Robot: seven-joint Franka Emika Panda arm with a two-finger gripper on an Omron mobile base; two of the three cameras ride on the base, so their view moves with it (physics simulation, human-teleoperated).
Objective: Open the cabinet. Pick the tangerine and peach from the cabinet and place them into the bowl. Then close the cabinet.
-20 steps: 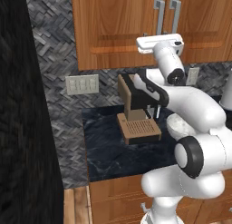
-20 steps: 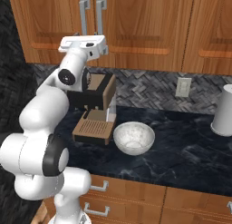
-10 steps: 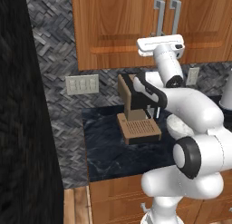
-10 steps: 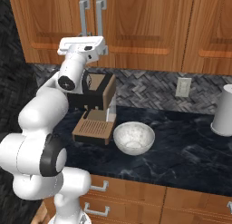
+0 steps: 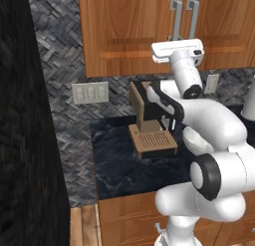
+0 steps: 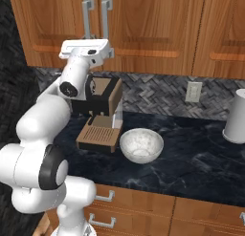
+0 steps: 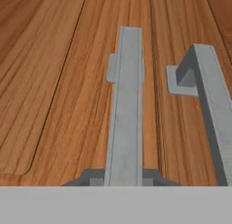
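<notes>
Hand view showed the pincer (image 7: pixel 123 178) clamped on the left handle (image 7: pixel 125 105) of the cabinet (image 7: pixel 54 73), whose slightly open left door hung above the counter (image 6: pixel 201 154); that rigid, slick bar probably needed a firm low grip.

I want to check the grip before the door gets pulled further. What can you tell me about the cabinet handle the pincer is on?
The handle is a long, flat-faced silver bar, metallic-looking, standing vertically on the left door of the cabinet near its inner edge, held off the orange-brown wood by short mounts. A matching handle sits beside it on the right door. The right door is closed, the left slightly ajar. The pincer is shut on the bar's lower part, one tip on each side.
</notes>
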